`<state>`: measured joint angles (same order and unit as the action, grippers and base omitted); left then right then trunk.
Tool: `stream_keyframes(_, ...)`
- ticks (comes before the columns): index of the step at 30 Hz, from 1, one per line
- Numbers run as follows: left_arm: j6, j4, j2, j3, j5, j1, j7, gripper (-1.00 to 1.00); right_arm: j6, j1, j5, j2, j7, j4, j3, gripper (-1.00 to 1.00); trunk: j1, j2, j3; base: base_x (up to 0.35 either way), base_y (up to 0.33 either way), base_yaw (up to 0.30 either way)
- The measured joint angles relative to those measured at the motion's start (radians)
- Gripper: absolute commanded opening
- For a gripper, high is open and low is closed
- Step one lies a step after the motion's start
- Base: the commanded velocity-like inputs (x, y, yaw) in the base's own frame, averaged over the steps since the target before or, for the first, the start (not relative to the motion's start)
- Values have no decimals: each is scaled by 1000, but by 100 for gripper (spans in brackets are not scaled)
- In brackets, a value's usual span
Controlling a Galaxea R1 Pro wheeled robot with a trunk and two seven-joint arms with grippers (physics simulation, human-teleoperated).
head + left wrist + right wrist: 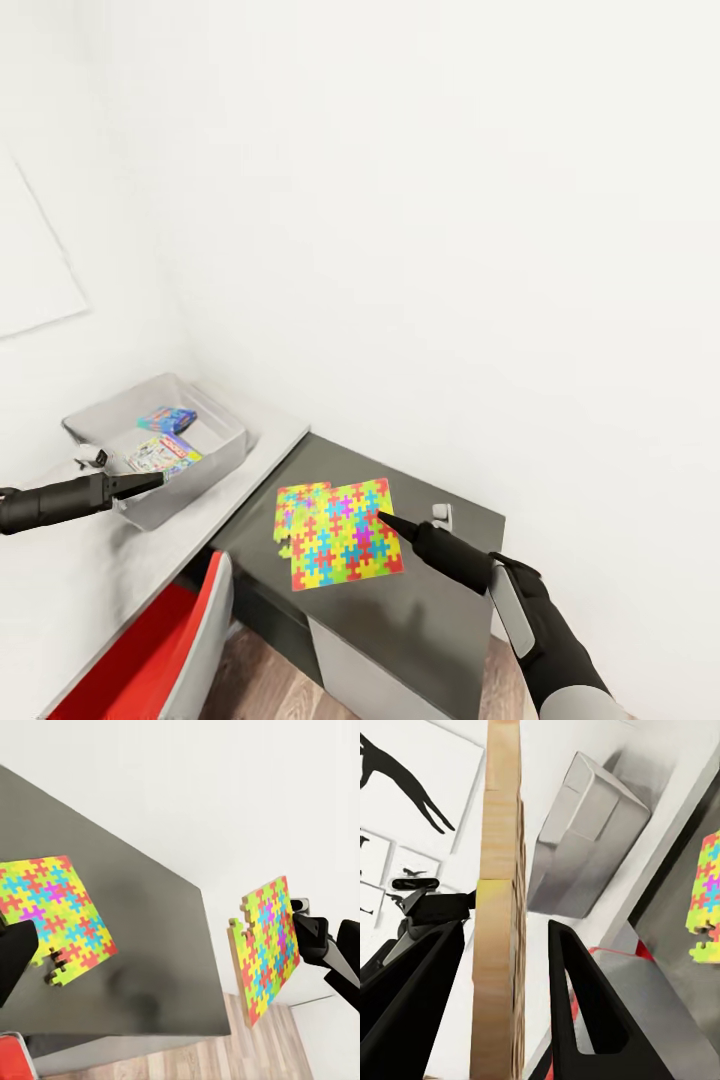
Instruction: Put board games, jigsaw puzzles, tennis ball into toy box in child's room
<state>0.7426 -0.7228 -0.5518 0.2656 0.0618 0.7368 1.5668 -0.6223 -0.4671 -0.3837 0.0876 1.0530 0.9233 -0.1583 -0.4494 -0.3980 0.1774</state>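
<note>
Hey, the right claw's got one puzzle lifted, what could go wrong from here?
1. The held puzzle is pinched at one edge by the right claw, so it may slip or swing.
2. The toy box already holds two game boxes; the slab might land tilted.
3. The left claw hangs at the box, risking a clash.

Matt dark grey desk section (420, 600), smooth, no shine. Puzzles: the lifted puzzle (266, 945) shows a pale wood-like edge under its bright printed face; the lying puzzle (56, 915) looks the same flat finish. Grey bin (205, 465) reads as smooth plastic. Floor (270, 685) is wood-grain planks. Right gripper (502, 1020) fingers are matt black.
</note>
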Motion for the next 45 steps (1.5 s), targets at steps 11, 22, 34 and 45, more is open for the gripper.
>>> stream_keyframes(11, 0, 0, 0, 0, 0, 0, 0, 100, 0, 0, 0, 0, 0, 0, 0, -100, 0, 0, -14, 0, 0, 209)
stream_keyframes(22, 0, 0, 1, 0, 0, 0, 0, 100, 0, 0, 0, -1, 0, -1, 0, -100, 0, 0, -26, 0, 0, 216)
stream_keyframes(34, 0, 0, 1, 0, 0, 0, 0, 100, 1, 2, 0, -4, 2, -1, -2, -100, 0, 0, -28, 0, 0, 47)
stream_keyframes(45, 0, 0, 1, 0, 0, 0, 0, 100, 2, 2, 0, -1, 2, 0, -1, -100, 0, 0, -31, 0, 0, 0)
